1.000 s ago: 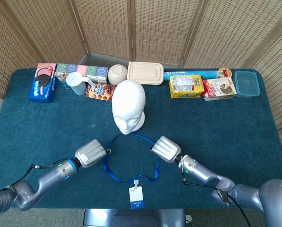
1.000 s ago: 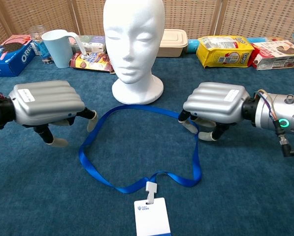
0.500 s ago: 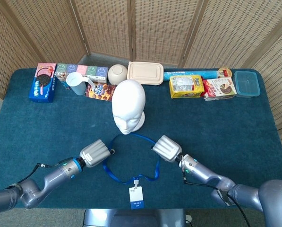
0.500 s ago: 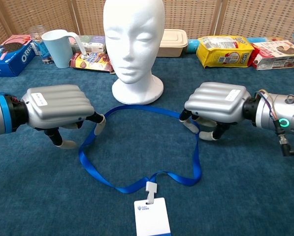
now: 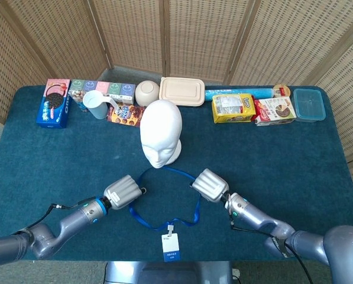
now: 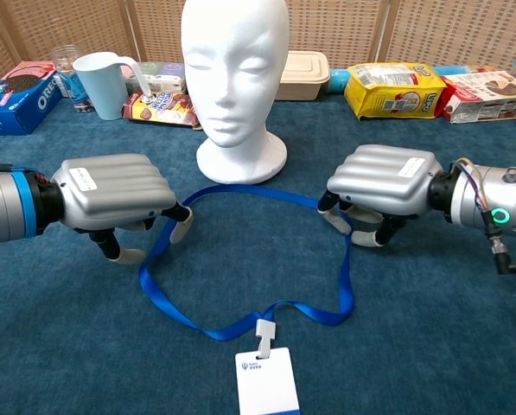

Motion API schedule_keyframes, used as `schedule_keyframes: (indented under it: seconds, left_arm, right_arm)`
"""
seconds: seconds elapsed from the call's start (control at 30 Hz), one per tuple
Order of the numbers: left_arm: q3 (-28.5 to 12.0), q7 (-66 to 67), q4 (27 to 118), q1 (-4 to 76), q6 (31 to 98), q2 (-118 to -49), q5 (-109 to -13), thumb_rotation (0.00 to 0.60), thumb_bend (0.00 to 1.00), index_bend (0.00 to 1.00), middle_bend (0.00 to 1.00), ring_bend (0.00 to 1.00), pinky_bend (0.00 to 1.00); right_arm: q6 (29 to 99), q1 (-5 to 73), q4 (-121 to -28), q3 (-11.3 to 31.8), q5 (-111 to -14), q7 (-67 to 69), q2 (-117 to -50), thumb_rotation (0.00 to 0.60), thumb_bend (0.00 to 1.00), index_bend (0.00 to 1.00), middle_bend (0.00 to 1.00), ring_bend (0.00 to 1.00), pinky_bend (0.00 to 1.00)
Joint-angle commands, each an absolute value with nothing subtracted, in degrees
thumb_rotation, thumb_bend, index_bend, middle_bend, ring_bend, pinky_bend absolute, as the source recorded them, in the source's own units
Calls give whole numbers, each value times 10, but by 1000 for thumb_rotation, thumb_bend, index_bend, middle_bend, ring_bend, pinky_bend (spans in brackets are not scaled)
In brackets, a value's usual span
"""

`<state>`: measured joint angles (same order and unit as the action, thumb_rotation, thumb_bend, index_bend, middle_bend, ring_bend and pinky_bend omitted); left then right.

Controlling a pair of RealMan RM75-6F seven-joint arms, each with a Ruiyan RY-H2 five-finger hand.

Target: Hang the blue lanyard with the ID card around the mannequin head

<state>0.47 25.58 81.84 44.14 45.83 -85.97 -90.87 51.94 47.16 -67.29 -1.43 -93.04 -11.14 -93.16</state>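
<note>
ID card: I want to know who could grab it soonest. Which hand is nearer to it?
Left, narrowly. The left hand sits up-left of the ID card; the right hand sits up-right, slightly farther. Both rest by the blue lanyard.

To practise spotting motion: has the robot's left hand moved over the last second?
Yes. The left hand has slid right across the table, toward the blue lanyard and closer to the mannequin head, which stayed put.

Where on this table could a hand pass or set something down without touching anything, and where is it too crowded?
Bare cloth lies right of the mannequin head, below the yellow snack bag, and left of the head, below the Oreo box. The back row is packed. The front middle is taken by the blue lanyard, ID card, left hand and right hand.
</note>
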Motion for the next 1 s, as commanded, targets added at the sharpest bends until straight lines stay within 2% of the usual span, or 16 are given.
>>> schedule_keyframes:
  seconds: [0.03, 0.67, 1.0]
  left_arm:
    - [6, 258, 817, 442, 459, -861, -907, 600, 287, 424, 1000, 1000, 1000]
    - [21, 254, 828, 443, 471, -844, -899, 600, 295, 432, 1000, 1000, 1000]
    - [18, 261, 814, 446, 471, -859, -890, 600, 296, 431, 1000, 1000, 1000]
  right_arm:
    - [520, 471, -672, -14, -930, -110, -932, 591, 475, 718, 832, 1000, 1000]
    - [518, 470, -674, -12, -927, -107, -934, 600, 476, 719, 836, 1000, 1000]
    - [518, 470, -675, -11, -925, -106, -936, 600, 475, 721, 836, 1000, 1000]
